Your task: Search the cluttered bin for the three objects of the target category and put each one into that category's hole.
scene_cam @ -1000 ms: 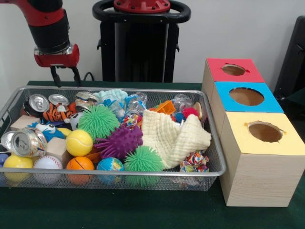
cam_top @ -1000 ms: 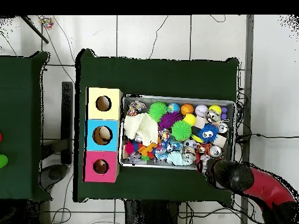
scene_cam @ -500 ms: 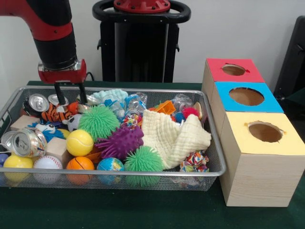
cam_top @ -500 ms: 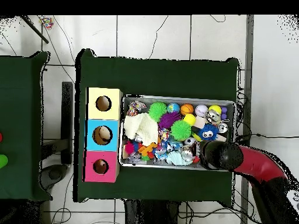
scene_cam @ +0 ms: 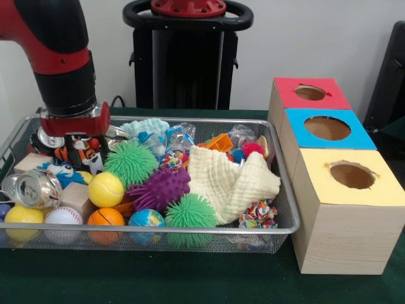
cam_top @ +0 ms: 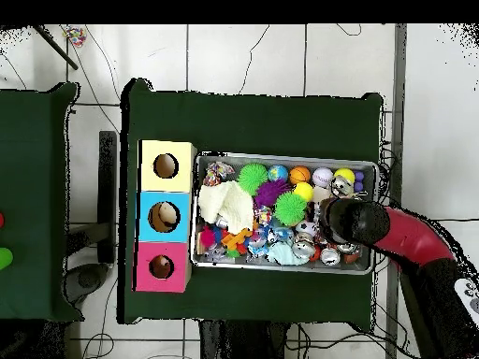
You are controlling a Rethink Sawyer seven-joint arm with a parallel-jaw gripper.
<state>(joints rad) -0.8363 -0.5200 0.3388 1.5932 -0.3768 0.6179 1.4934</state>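
Over the wire mesh bin's point(scene_cam: 278, 190) back left corner, the red and black arm's end effector point(scene_cam: 81, 155) reached down among crushed silver drink cans point(scene_cam: 37, 189), directly atop an orange striped tiger toy point(scene_cam: 66, 154). Its fingers were apart.

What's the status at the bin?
Gripper down among clutter at the wire mesh bin's end, fingers apart. Three coloured hole boxes untouched. Nothing visibly lifted.

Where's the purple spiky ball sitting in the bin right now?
In the front view the purple spiky ball lies mid-bin, between the two green spiky balls, right of the yellow tennis ball and touching the cream cloth.
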